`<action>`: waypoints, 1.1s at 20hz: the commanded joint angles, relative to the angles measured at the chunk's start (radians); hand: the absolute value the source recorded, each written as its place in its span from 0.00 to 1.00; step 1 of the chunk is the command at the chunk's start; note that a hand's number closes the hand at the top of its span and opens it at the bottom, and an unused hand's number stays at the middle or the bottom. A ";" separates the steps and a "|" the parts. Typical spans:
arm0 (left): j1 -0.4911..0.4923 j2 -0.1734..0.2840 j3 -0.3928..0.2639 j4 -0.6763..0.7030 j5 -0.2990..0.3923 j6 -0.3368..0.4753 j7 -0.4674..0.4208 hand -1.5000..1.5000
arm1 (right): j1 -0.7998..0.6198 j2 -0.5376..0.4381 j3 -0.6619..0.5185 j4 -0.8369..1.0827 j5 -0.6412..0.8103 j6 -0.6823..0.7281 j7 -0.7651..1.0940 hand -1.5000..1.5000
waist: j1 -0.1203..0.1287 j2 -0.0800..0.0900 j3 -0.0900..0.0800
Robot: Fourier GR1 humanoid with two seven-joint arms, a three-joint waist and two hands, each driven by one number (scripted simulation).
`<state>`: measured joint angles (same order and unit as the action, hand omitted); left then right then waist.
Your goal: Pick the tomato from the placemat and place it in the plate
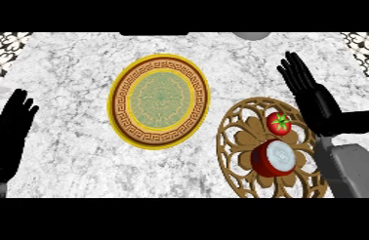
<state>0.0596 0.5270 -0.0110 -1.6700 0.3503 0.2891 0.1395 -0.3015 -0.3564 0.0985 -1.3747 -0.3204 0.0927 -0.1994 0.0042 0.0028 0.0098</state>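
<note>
A small red tomato (279,123) with a green stem lies on the upper right part of a brown openwork placemat (241,136). To the left of the mat lies a round plate (119,105) with a yellow rim and a green patterned centre, nothing on it. My right hand (311,95) hovers open just right of the tomato, fingers straight and pointing away, not touching it. At the far left edge my left hand (16,122) rests open, fingers up.
A red can with a silvery-white lid sits on the placemat just below the tomato. A grey round thing (252,35) shows at the counter's far edge. The counter top is white marble.
</note>
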 commanded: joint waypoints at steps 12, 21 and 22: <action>-0.022 -0.233 -0.265 0.170 -0.037 -0.061 0.039 0.50 | -0.062 -0.229 -0.340 0.278 0.144 -0.251 -0.138 0.00 | -0.011 0.007 -0.008; -0.006 -0.258 -0.228 0.196 -0.069 -0.100 0.033 0.50 | 0.061 -0.317 -0.327 0.126 0.155 -0.057 -0.100 0.00 | -0.009 -0.005 -0.010; 0.010 -0.255 -0.238 0.198 -0.077 -0.088 0.021 0.50 | 0.088 -0.398 -0.304 0.143 0.179 0.017 -0.104 0.00 | -0.014 -0.007 -0.011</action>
<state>0.0282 0.2807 -0.2329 -1.4797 0.2867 0.2011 0.1702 -0.2735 -0.6621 -0.2397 -1.1801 -0.1794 0.0242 -0.3522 -0.0042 -0.0034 0.0033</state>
